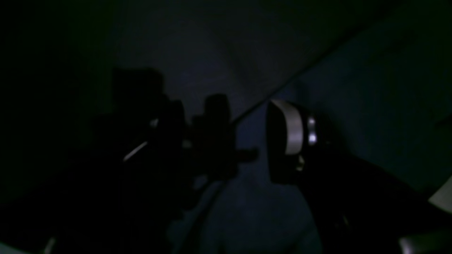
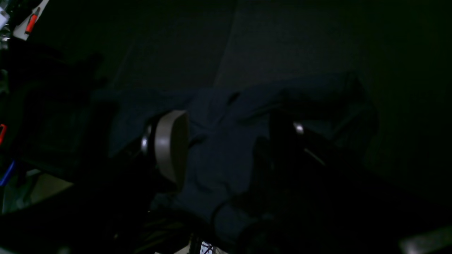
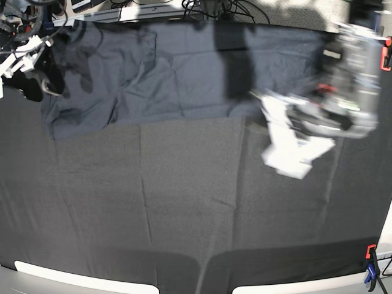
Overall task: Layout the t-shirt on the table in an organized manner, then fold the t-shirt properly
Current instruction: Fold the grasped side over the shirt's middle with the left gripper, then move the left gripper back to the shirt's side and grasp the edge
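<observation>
The dark navy t-shirt (image 3: 184,73) lies spread in a wide band along the far edge of the table (image 3: 196,202), with wrinkles at its left end. My right gripper (image 3: 38,78) hangs over that left end. In the right wrist view it (image 2: 226,141) stands open, and shirt fabric (image 2: 219,158) lies below between its fingers. My left gripper (image 3: 288,153), blurred and pale, hovers by the shirt's right part. In the very dark left wrist view its jaws (image 1: 250,141) are wide apart with nothing between them, and dim cloth (image 1: 247,211) shows beneath.
Cables and gear (image 3: 208,7) crowd the far edge behind the shirt. A red clamp (image 3: 386,58) sits at the right edge and a red and blue one (image 3: 370,269) at the near right corner. Pale table edges (image 3: 49,272) show along the front.
</observation>
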Controlling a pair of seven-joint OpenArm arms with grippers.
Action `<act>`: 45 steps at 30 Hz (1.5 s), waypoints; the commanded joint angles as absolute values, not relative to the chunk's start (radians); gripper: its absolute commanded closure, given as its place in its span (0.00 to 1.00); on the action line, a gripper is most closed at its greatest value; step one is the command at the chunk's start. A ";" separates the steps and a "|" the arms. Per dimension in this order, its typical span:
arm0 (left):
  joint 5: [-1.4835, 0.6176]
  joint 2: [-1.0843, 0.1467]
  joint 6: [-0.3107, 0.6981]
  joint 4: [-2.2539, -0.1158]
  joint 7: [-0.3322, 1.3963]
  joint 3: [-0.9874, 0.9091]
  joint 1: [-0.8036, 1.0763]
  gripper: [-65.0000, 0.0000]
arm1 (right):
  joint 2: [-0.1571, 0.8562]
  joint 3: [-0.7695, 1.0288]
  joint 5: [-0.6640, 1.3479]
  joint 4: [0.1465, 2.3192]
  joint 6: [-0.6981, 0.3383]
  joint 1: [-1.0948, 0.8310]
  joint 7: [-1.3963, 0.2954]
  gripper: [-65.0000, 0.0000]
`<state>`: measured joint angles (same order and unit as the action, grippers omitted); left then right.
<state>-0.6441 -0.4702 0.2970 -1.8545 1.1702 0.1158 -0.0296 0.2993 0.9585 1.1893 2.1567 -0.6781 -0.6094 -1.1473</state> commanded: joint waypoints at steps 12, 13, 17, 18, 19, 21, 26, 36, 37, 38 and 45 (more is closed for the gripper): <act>-0.952 -0.695 0.385 -1.874 1.226 -0.266 0.248 0.47 | 0.313 0.968 1.212 2.173 -0.698 -0.610 -1.134 0.46; -0.951 -0.697 0.386 -1.874 1.214 -0.291 0.276 0.47 | 0.313 0.968 1.212 2.173 -0.698 -0.610 -1.134 0.46; -0.951 -0.696 0.386 -1.870 1.153 -0.374 0.377 0.47 | 0.313 0.968 1.212 2.173 -0.698 -0.610 -1.134 0.46; -0.950 -0.696 0.386 -1.862 1.141 -0.389 0.399 0.47 | 0.313 0.968 1.212 2.173 -0.698 -0.610 -1.134 0.46; -0.943 -0.696 0.390 -1.849 1.123 -0.401 0.418 0.47 | 0.313 0.968 1.212 2.173 -0.698 -0.610 -1.134 0.46; -0.928 -0.696 0.395 -1.811 1.084 -0.422 0.443 0.47 | 0.313 0.968 1.212 2.173 -0.698 -0.610 -1.134 0.46; -0.953 -0.695 0.439 -1.697 1.064 -0.447 0.448 0.47 | 0.313 0.968 1.212 2.173 -0.698 -0.610 -1.134 0.46; -1.056 -0.601 0.579 -1.464 1.053 -0.446 0.395 0.47 | 0.313 0.968 1.212 2.173 -0.698 -0.610 -1.134 0.46; -1.056 -0.595 0.582 -1.454 1.052 -0.446 0.393 0.47 | 0.313 0.968 1.213 2.173 -0.698 -0.610 -1.134 0.46; -1.057 -0.591 0.586 -1.448 1.045 -0.446 0.393 0.47 | 0.313 0.968 1.212 2.173 -0.698 -0.610 -1.134 0.46; -1.128 -0.590 0.593 -1.447 1.108 -0.446 0.397 0.47 | 0.313 0.968 1.212 2.173 -0.698 -0.610 -1.134 0.46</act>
<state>-1.1103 -0.5713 0.5858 -1.4395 1.1130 -0.4381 0.3958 0.2993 0.9585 1.1862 2.1567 -0.6781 -0.6094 -1.1538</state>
